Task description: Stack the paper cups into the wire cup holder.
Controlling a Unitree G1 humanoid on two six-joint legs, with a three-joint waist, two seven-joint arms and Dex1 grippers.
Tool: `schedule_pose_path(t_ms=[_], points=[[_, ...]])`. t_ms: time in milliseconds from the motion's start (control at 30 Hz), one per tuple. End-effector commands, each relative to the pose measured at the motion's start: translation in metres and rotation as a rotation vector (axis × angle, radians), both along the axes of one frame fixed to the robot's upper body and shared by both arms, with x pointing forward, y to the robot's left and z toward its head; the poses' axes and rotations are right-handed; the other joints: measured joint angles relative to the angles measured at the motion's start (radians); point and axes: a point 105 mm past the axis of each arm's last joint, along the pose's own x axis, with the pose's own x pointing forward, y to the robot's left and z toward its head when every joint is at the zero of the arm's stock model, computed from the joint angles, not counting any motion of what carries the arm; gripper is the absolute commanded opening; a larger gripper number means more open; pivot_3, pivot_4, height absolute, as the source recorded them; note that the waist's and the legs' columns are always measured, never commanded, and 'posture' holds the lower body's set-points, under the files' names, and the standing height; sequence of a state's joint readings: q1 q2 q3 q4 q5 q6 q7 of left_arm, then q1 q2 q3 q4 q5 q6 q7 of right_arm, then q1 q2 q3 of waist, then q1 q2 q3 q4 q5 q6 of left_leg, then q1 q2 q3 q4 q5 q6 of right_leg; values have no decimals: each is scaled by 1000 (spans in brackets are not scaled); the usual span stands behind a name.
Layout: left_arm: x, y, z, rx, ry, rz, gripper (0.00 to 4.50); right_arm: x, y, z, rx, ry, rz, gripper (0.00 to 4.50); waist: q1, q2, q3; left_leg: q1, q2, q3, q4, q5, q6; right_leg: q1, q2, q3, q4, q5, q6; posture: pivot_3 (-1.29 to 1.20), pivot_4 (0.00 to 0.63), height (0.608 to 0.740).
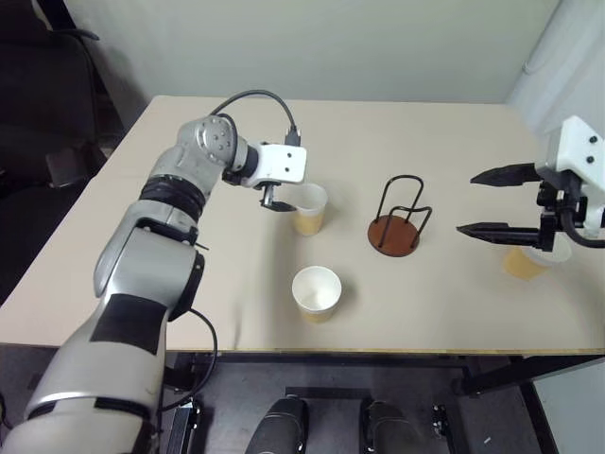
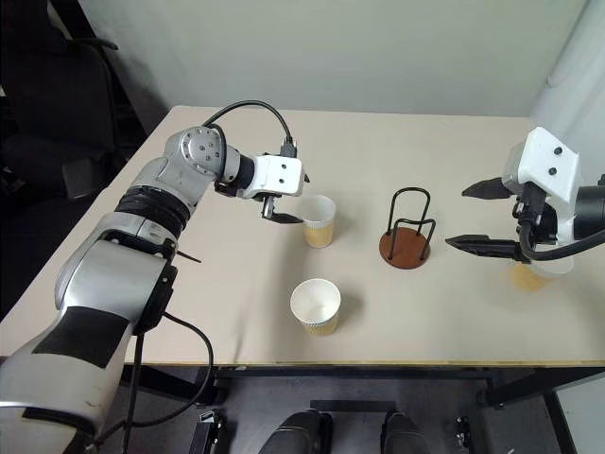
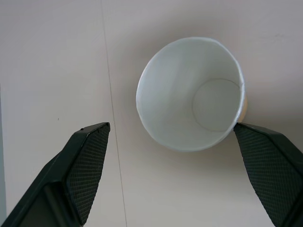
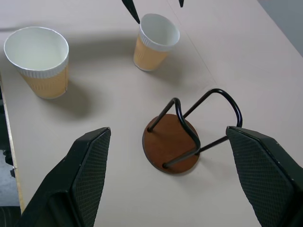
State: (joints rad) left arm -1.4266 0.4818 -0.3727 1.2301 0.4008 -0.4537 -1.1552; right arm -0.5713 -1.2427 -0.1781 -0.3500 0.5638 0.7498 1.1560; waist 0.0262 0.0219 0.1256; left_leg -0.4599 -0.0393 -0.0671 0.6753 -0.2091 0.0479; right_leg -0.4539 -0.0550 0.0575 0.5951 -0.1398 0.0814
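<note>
Three paper cups stand upright on the table. One cup [image 1: 309, 208] stands mid-table, and my left gripper [image 1: 277, 200] hovers open just left of its rim. In the left wrist view its white inside [image 3: 194, 94] shows just beyond the spread fingers, untouched. A second cup [image 1: 316, 293] stands nearer the front edge. The third cup [image 1: 525, 263] sits at the right, partly hidden under my right gripper [image 1: 466, 202], which is open and empty above the table. The wire cup holder [image 1: 397, 222] stands empty between the mid-table cup and the right gripper, on its reddish-brown disc [image 4: 173, 144].
The beige table [image 1: 142, 284] runs to a front edge just below the near cup. A dark chair [image 1: 57, 95] stands off the table's left side, and a pale wall lies behind.
</note>
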Motion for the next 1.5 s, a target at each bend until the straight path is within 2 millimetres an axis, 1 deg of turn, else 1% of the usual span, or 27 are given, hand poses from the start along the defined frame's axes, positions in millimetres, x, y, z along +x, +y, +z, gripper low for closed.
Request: schedule_pose_path(t_ms=[33,67,133,167,233,267,333,367,433,567,600,667,700,767,800,867,1100,1200,1300,1333,1433,1500], points=[[-1,-4,10,15,-25,-24,4500,-3,0,12,-16,-42,4,3944,1,0,0,0,-1,1,0,0,0,0,3,-2,0,0,0,0,150,740],[-1,-5,9,17,-22,-26,4500,-3,0,12,-17,-42,4,3944,0,0,0,0,1,-1,0,0,0,0,-1,1,0,0,0,0,150,740],[-2,-5,7,19,-12,-30,4500,-3,1,12,-17,-43,4,3944,1,0,0,0,-1,1,0,0,0,0,3,-2,0,0,-1,0,150,740],[-2,-5,6,24,-6,-32,4500,-3,1,12,-16,-43,4,3944,1,0,0,0,1,-1,1,-1,0,0,-1,1,1,0,0,0,150,740],[-3,-5,3,29,2,-35,4500,-3,1,12,-16,-44,4,3944,2,0,0,0,-1,1,0,-1,0,0,2,-2,1,0,-1,0,150,740],[-3,-5,3,31,4,-36,4500,-3,1,12,-16,-44,3,3944,1,0,0,0,0,-1,2,-1,0,0,-1,0,1,0,0,0,150,740],[-3,-5,3,32,6,-36,4500,-3,1,12,-15,-44,2,3944,1,0,0,0,-1,1,2,-1,1,0,2,-3,2,0,0,0,150,740],[-3,-5,3,32,5,-36,4500,-3,1,12,-15,-44,2,3944,1,0,0,-1,0,-1,3,-1,1,0,-1,0,2,0,0,0,150,740],[-4,-5,1,38,11,-39,4500,-3,1,11,-15,-45,0,3944,1,0,0,0,-1,0,3,-1,1,0,1,-2,3,0,0,0,150,740],[-5,-5,-2,49,29,-44,4500,-2,1,10,-12,-43,-2,3944,0,0,0,0,0,-1,6,-1,1,0,-1,1,5,-1,0,0,150,740],[-5,-5,-3,50,30,-44,4500,-2,1,10,-12,-42,-2,3944,0,0,0,0,-1,1,5,-1,1,0,2,-2,5,-1,0,0,150,740],[-5,-5,-5,55,34,-45,4500,-2,1,10,-11,-42,-2,3944,-1,0,0,0,0,-1,6,-1,1,0,-2,2,6,-1,0,0,150,740],[-5,-5,-5,56,35,-46,4500,-2,1,10,-11,-41,-2,3944,-1,0,0,0,-1,1,6,-1,2,0,2,-2,6,-1,1,0,150,740],[-6,-5,-7,60,37,-49,4500,-2,2,9,-9,-41,-1,3944,-1,0,0,0,0,-1,7,-1,1,0,-2,2,7,-1,1,0,150,740],[-6,-6,-8,63,38,-50,4500,-2,2,9,-9,-40,-1,3944,-1,0,0,1,0,0,6,-1,1,0,1,0,8,-2,1,0,150,740],[-6,-5,-8,67,39,-51,4500,-2,2,8,-9,-40,-1,3944,-1,0,0,1,0,0,7,-1,1,0,-1,1,9,-2,0,0,150,740],[-6,-5,-11,72,47,-47,4500,-3,2,7,-7,-39,-2,3944,-1,0,0,1,-1,1,6,-1,1,0,-1,0,12,-5,0,0,150,740],[-4,-5,-12,84,32,-38,3880,-3,2,7,-7,-40,-3,3989,-1,0,0,1,-1,1,6,-1,1,0,-1,0,13,-6,0,0,150,740],[-2,-3,-13,101,11,-26,2866,-2,2,7,-7,-42,-5,3989,-1,0,0,2,-1,1,6,-1,1,0,-1,0,13,-7,0,0,150,740],[-1,-2,-14,102,10,-24,2378,-2,2,7,-7,-43,-6,3989,-1,0,0,2,0,0,6,-1,2,0,-3,1,13,-7,0,0,150,740],[-1,-2,-14,101,16,-22,1435,-2,1,7,-7,-43,-8,3989,-1,0,0,1,0,0,6,-2,2,0,-3,1,13,-7,1,0,150,740],[-2,-1,-16,106,23,-22,671,-2,1,7,-8,-43,-9,3989,-1,0,0,2,-1,1,6,-2,2,0,-1,0,13,-7,0,0,150,740]])
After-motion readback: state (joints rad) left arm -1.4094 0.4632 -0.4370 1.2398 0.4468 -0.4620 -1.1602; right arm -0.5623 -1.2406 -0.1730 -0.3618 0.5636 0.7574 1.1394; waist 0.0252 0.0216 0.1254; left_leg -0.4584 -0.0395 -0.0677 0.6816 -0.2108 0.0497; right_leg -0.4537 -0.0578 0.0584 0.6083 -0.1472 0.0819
